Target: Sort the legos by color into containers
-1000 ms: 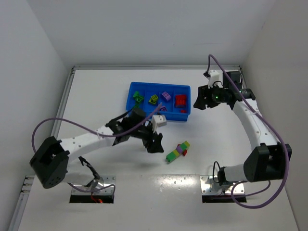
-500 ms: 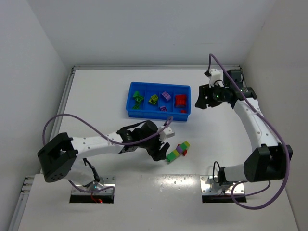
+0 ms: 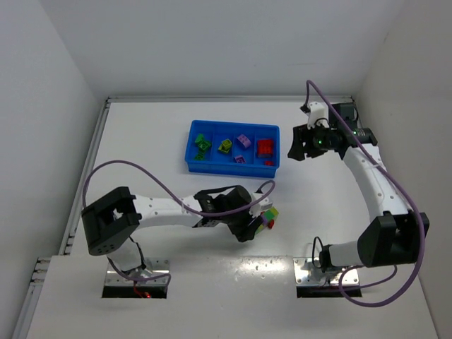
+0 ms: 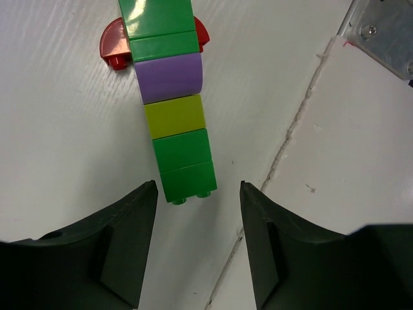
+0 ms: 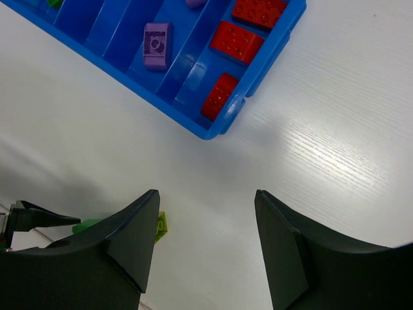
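A multicolour lego stack (image 4: pixel 171 97) lies on the white table: green, purple, yellow-green and green bricks, with a red piece (image 4: pixel 113 51) at its far end. In the top view the stack (image 3: pixel 268 216) lies right at my left gripper (image 3: pixel 252 227). The left gripper (image 4: pixel 198 187) is open, and the stack's near green end sits just ahead of its tips. The blue tray (image 3: pixel 192 150) holds green (image 3: pixel 203 145), yellow-green (image 3: pixel 226 146), purple (image 3: pixel 244 141) and red (image 3: pixel 265 148) bricks in separate compartments. My right gripper (image 3: pixel 296 145) is open and empty, raised beside the tray's right end (image 5: pixel 216 132).
A metal mounting plate (image 4: pixel 381 32) and a table seam (image 4: pixel 290 135) lie right of the stack. Arm base plates (image 3: pixel 328 272) sit at the near edge. White walls enclose the table on the left, back and right.
My left arm has swung from beside the tray's front toward the near right, bringing its open gripper up to the lego stack. The right arm has barely moved.
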You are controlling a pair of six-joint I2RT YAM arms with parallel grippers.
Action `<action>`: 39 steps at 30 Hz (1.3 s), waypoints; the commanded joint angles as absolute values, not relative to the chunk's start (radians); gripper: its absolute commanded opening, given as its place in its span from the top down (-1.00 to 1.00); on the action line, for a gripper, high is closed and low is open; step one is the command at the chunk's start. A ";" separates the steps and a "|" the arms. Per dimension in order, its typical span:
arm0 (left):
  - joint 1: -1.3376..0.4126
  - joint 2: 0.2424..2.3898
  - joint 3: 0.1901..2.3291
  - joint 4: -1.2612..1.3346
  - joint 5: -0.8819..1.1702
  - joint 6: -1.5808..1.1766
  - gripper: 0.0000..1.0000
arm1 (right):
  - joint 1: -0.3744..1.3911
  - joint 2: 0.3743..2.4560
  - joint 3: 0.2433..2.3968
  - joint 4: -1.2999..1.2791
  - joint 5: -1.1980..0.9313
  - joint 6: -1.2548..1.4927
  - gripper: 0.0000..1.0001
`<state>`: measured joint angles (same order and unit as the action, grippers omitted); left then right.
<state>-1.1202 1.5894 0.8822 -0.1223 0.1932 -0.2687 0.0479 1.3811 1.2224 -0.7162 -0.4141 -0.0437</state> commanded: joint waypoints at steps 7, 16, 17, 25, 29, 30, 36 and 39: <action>-1.155 1.666 0.951 -0.089 0.172 -0.310 -0.11 | 0.021 1.348 1.204 -0.699 -0.410 -0.071 -0.23; -1.155 1.703 0.962 -0.089 0.129 -0.319 0.15 | -0.009 1.348 1.193 -0.699 -0.428 -0.091 -0.23; -1.155 1.703 0.962 -0.089 0.129 -0.319 0.21 | -0.020 1.348 1.193 -0.699 -0.428 -0.091 -0.23; -1.155 1.612 0.919 -0.110 -0.004 -0.215 0.73 | -0.029 1.348 1.175 -0.699 -0.474 -0.100 -0.23; -1.155 1.507 0.884 -0.149 0.003 -0.036 0.73 | -0.038 1.393 1.155 -0.699 -0.680 -0.100 -0.23; -1.141 1.456 0.874 -0.159 0.030 0.007 0.73 | -0.038 1.428 1.155 -0.710 -0.733 -0.100 -0.23; -1.069 1.306 0.810 -0.301 0.246 0.268 0.73 | -0.006 1.609 1.227 -0.843 -1.076 -0.213 -0.23; -1.008 1.246 0.782 -0.321 0.325 0.290 0.77 | 0.018 1.654 1.259 -0.904 -1.131 -0.271 -0.23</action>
<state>-1.0580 1.3003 0.8009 -0.2779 0.2028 0.1852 -0.0002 1.6444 1.1950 -0.8299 -0.9428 -0.1688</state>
